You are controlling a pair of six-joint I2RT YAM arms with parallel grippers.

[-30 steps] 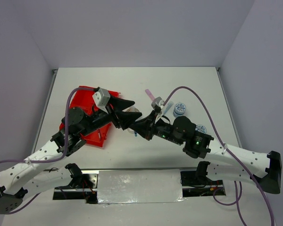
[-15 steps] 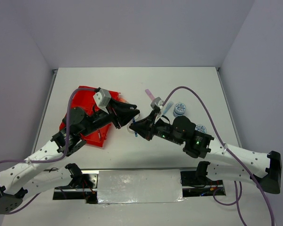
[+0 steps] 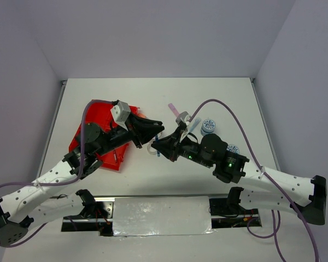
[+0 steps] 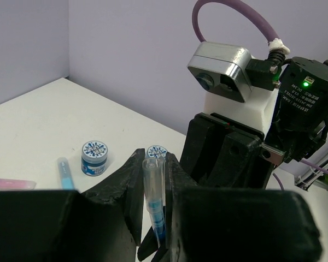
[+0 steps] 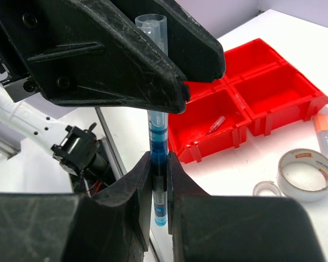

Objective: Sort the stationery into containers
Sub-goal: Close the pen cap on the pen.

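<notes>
Because both hands held the one blue pen upright above the counter, the transfer between them was judged the weak point. The right hand was closed on the lower barrel. The left hand was closed, as far as could be seen, on the clear upper part. Should either hand draw away before the other let go, the pen could bend, twist askew or drop. Release by both at once would lose it likewise. The pen was slim, with a clear tube at the top and blue bands and a blue core below. Beyond it lay the red tray, one small item in a near compartment, with a tape ring on the counter just beside it.
</notes>
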